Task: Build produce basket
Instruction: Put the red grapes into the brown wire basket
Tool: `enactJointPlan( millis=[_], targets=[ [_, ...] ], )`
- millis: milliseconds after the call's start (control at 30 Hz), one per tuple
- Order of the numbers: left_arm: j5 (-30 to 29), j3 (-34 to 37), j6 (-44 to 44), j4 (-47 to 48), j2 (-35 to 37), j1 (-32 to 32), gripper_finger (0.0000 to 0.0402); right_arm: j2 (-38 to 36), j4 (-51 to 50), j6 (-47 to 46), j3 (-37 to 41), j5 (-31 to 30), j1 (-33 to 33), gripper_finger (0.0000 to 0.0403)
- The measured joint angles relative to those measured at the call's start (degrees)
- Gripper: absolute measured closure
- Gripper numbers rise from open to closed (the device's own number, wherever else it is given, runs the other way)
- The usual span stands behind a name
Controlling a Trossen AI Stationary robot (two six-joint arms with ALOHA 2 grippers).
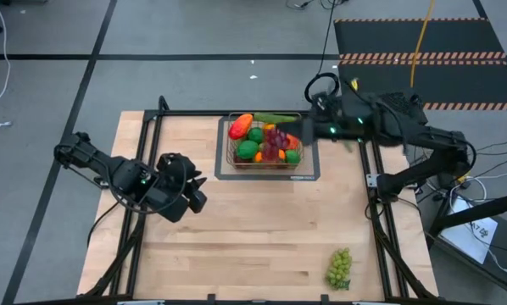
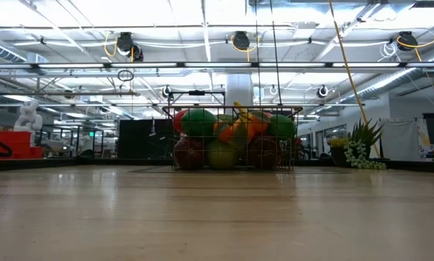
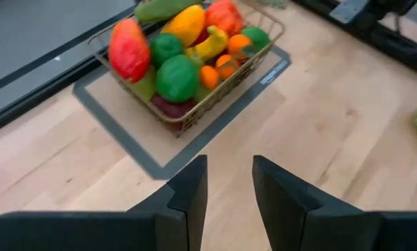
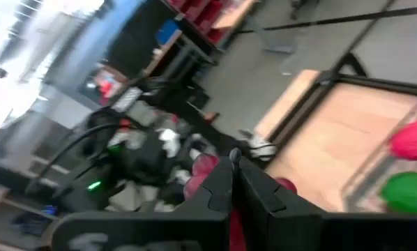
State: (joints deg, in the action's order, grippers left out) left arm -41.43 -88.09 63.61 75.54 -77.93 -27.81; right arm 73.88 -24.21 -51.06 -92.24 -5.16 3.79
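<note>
1. One small rectangular dark wire-mesh basket is being shown from above at the table's far middle, on a grey mat, heaped with plastic toy produce; a loose bunch of pale green toy grapes is lying well apart at the near right edge. The left gripper is being held left of and nearer than the basket; the right gripper is being held at its right rim.
2. From table height, the basket is being seen filled above its rim.
3. In the left wrist view, the left gripper's fingers are being held slightly apart on nothing.
4. In the right wrist view, the right gripper is being kept pressed together, holding a bunch of red toy grapes.
5. The grapes are judged light, bumpy and likely to roll; a pinch across the cluster's middle is advised.
</note>
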Motion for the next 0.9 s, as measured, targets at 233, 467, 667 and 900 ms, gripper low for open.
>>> enactJointPlan(
  millis=[233,467,667,900],
  targets=[
    [-0.6,0.0,2.2,4.3,0.0,1.9,0.0286,6.4,-7.9,3.7,-5.9,12.0,11.2,0.0401],
    [-0.5,0.0,3.1,4.4,0.4,2.7,0.0286,10.4,-13.9,9.2,-5.9,21.0,20.6,0.0401],
    [-0.6,0.0,4.0,4.4,0.4,2.7,0.0286,12.3,-23.6,17.3,-5.9,24.5,27.3,0.0401],
    [-1.2,0.0,4.2,5.3,0.4,3.1,0.0286,13.3,-33.7,28.4,-5.8,22.3,31.4,0.0401]
  ],
)
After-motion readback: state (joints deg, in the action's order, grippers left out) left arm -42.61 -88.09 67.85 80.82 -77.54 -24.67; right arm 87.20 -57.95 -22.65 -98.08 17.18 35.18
